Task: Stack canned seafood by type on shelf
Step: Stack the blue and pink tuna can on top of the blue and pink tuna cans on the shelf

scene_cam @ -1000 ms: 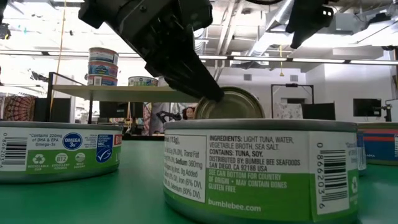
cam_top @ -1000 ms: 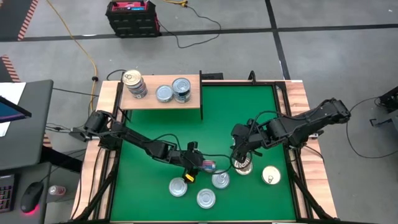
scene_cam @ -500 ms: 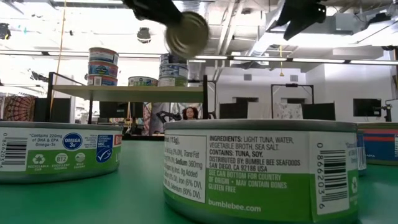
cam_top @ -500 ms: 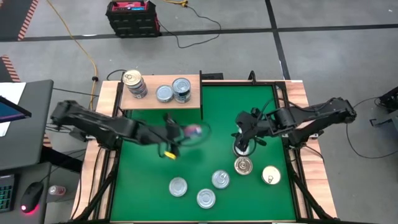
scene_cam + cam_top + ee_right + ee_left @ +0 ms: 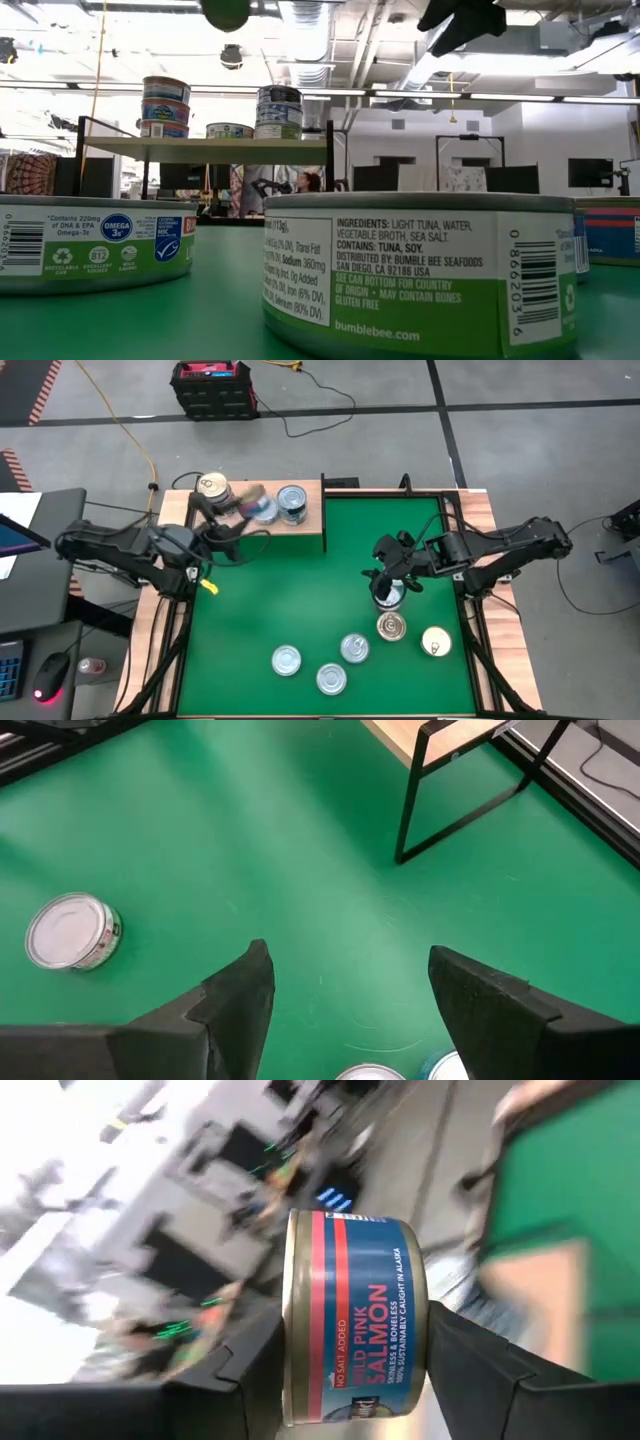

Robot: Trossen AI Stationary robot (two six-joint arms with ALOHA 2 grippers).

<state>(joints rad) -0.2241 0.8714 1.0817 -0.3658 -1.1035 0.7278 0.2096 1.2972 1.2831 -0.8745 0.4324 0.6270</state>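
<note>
Since half a second ago the left gripper (image 5: pixel 250 505) has swung from over the middle of the green mat (image 5: pixel 300 595) up to the shelf (image 5: pixel 300 528), carrying a tin with it, while the right gripper (image 5: pixel 392 575) has barely shifted.

Nearest the mat's front edge lie four loose tins of canned seafood: one silver-lidded tin (image 5: pixel 286 660), a second (image 5: pixel 331 679) beside it, a third (image 5: pixel 354 648) just beyond, and a gold-lidded tin (image 5: pixel 435 642) off toward the right rim. A further gold-lidded tin (image 5: pixel 391 626) sits a little farther in, and just beyond it stands a tin (image 5: pixel 388 596) directly under the right gripper, whose fingers (image 5: pixel 236 1000) stand spread apart above the mat, holding nothing.

Farthest back, the shelf carries a stack of tins (image 5: pixel 212 492) at its left end and a shorter stack (image 5: pixel 292 502) nearer its right end. Between them the left gripper hovers over the board, its fingers (image 5: pixel 480 1370) clamped on a blue-labelled salmon tin (image 5: pixel 355 1315).
</note>
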